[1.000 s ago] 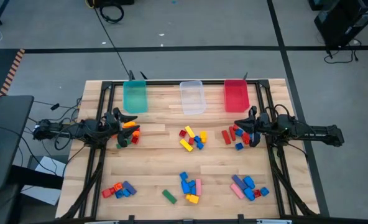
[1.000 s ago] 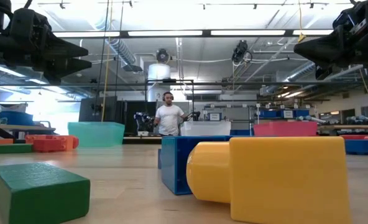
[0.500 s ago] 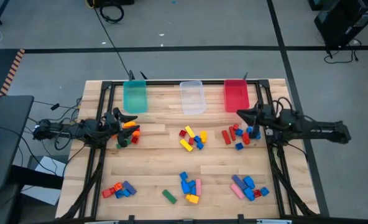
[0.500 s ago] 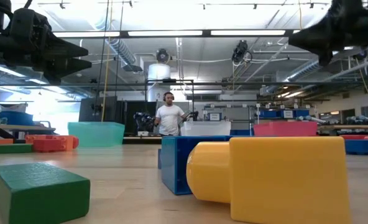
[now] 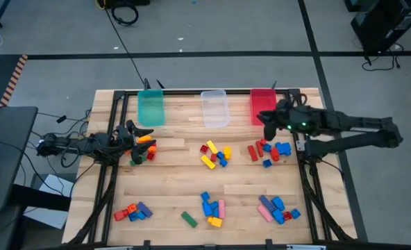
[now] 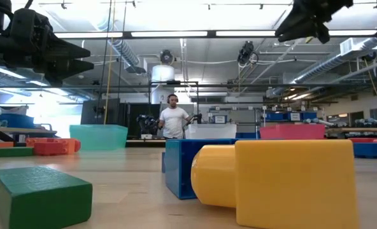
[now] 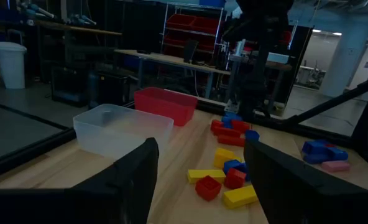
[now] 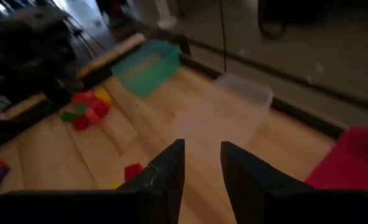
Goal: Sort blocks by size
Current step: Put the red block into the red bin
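Right gripper (image 5: 263, 117) hovers raised above the red bin (image 5: 262, 102), jaws slightly parted, empty; red and blue blocks (image 5: 266, 150) lie on the worktop (image 5: 171, 194) below. Left gripper (image 5: 144, 134) has wide empty jaws above orange and green blocks (image 5: 144, 148).

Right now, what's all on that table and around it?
Bins: three along the far edge; teal left, clear middle, red right.
Blocks: many, mixed colours, six clusters: left-middle, centre, right-middle, near-left, near-centre, near-right.
Table: one, pale wood.
Person: one, white shirt, far back in the room.
Left claw: open, beside the left-middle cluster.
Right claw: partly open, empty, over the red bin's near end.
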You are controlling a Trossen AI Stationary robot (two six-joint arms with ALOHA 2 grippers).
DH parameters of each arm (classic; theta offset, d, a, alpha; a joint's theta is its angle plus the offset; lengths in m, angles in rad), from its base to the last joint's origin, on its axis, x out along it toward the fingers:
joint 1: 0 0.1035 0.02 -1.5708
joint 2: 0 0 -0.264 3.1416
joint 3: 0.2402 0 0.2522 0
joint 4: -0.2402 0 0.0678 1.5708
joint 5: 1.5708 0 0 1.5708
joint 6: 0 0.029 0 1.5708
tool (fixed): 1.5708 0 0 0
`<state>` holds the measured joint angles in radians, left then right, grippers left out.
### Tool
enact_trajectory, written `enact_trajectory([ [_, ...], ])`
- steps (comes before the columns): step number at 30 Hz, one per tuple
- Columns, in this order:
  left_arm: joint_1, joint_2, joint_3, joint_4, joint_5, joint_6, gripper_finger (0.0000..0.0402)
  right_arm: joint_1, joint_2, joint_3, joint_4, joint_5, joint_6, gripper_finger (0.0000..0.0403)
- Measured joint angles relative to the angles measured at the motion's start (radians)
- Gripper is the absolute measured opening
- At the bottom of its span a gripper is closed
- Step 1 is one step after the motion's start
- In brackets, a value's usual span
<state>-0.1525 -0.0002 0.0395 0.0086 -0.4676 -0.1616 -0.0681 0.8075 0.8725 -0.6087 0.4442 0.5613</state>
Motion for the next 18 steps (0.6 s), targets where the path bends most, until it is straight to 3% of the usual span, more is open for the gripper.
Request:
enact_trajectory([
  [7,0.000,0.000,0.000,0.000,0.000,0.000,0.0245,0.002,0.179,0.147,-0.197,-0.081,0.191,0.0118],
  [18,0.000,0.000,0.000,0.000,0.000,0.000,0.0245,0.012,0.404,0.156,-0.291,-0.191,0.335,0.0118],
])
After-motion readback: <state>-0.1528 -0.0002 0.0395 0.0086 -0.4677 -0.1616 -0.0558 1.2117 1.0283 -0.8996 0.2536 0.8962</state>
